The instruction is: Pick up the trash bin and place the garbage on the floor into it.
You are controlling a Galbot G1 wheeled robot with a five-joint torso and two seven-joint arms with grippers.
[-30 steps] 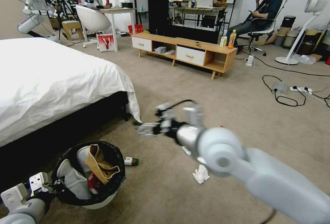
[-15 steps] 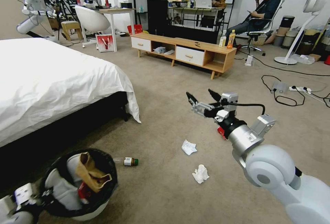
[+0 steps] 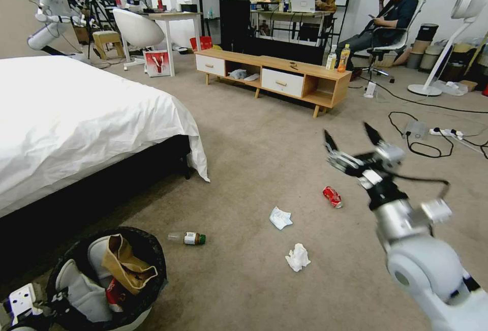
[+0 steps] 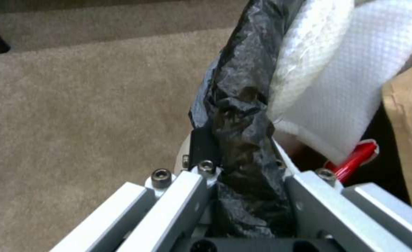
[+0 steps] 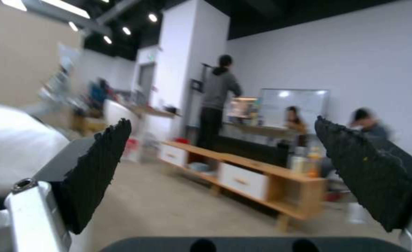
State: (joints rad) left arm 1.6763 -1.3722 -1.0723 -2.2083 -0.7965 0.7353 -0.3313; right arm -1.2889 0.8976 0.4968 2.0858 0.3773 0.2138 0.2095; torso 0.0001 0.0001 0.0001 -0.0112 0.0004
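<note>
I had the left gripper (image 4: 243, 175) clenched on the bag-lined rim of the trash bin (image 3: 109, 280), low at my left beside the bed (image 3: 76, 117), with the brown paper bag (image 3: 124, 267) and some white wrapping already inside. The right gripper (image 3: 353, 143) hung in the air with its jaws spread wide and nothing between them, above and a little beyond the crushed red can (image 3: 332, 196) on the floor (image 3: 254, 143). Two crumpled tissues (image 3: 280, 217) lay nearer the middle, and the green-capped bottle (image 3: 187, 238) rested just beside the bin. I judged the can to be the piece in hand, since it lay nearest the open jaws. To take it well, I reckoned the wrist had to tip down so the pads faced the carpet, then descend straight with the jaws straddling the can's narrow side; a crushed can is light and could skid if one pad touched first. The bin had to be kept level so nothing spilled.
</note>
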